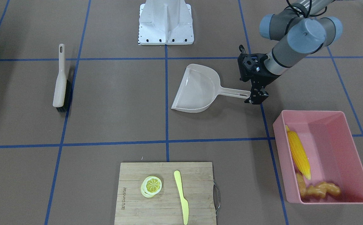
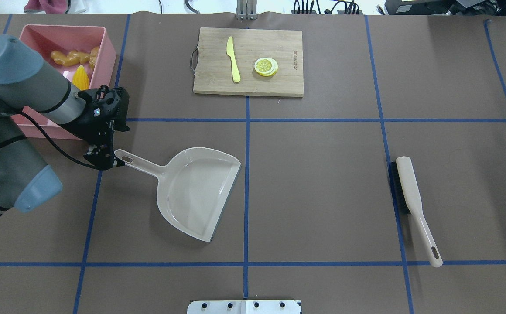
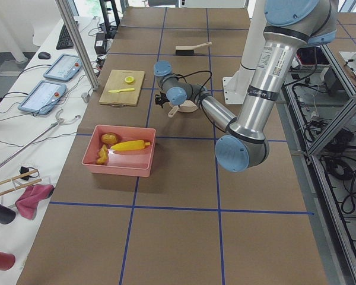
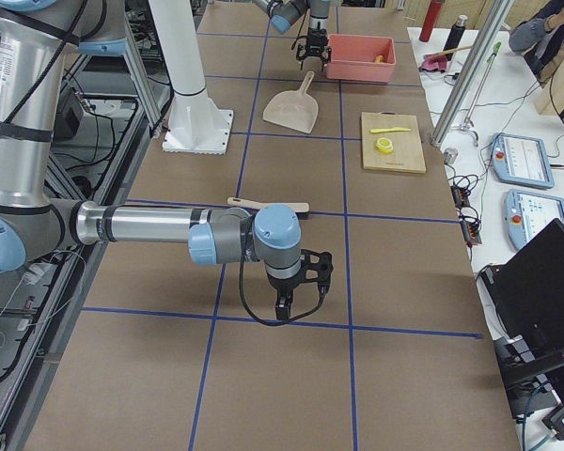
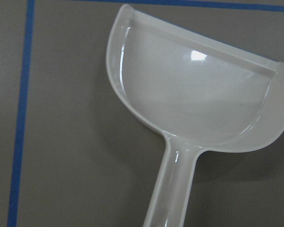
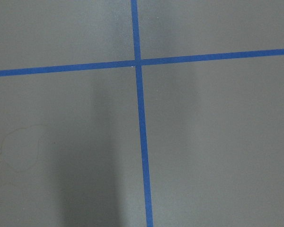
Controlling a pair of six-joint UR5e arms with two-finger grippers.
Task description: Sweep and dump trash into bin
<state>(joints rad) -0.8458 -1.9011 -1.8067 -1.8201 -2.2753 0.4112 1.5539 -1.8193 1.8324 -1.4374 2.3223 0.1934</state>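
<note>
The pink bin (image 1: 309,112) stands at the table's edge on my left side. In it lie the yellow corn cob (image 1: 299,153), the tan ginger root (image 1: 324,189) and the brown potato (image 1: 301,185), which is partly hidden by the corn. The beige dustpan (image 1: 197,90) lies flat and empty on the table. My left gripper (image 1: 256,99) is well above the table, over the end of the dustpan's handle, with its fingers spread, and looks open. The left wrist view shows the dustpan (image 5: 194,99) from above. My right gripper (image 4: 287,301) shows only in the exterior right view, and it is open.
A beige hand brush (image 1: 61,81) lies on the table on my right side. A wooden cutting board (image 1: 131,203) at the far edge carries a lemon slice (image 1: 151,185) and a pale yellow knife (image 1: 181,195). The robot's white base (image 1: 166,23) is at the near edge.
</note>
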